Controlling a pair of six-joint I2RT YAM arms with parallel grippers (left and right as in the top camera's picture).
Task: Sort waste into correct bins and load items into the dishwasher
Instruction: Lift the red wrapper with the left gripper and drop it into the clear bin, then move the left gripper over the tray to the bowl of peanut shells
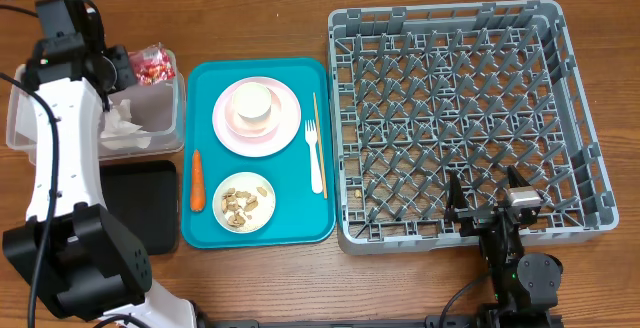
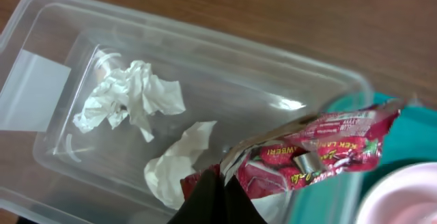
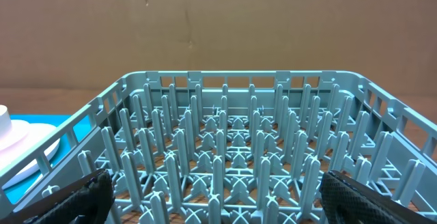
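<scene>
My left gripper (image 2: 222, 176) is shut on a corner of the shiny red snack wrapper (image 2: 321, 152), which hangs over the right end of the clear tub (image 2: 41, 19). Two crumpled napkins (image 2: 130, 98) lie inside that tub. In the overhead view the wrapper (image 1: 152, 65) is at the tub's far right corner. On the teal tray (image 1: 200, 238) are a carrot (image 1: 197, 180), a pink plate (image 1: 285, 118) bearing a white cup (image 1: 254, 103), a bowl of scraps (image 1: 244, 203), a fork (image 1: 315, 153) and a chopstick (image 1: 316, 108). My right gripper (image 1: 488, 196) stands open over the grey dish rack's (image 1: 460, 118) near edge.
The flat black tray (image 1: 140, 203) lies in front of the clear tub, left of the teal tray. The rack's upright pegs (image 3: 225, 149) fill the right wrist view, and a cardboard wall stands behind it.
</scene>
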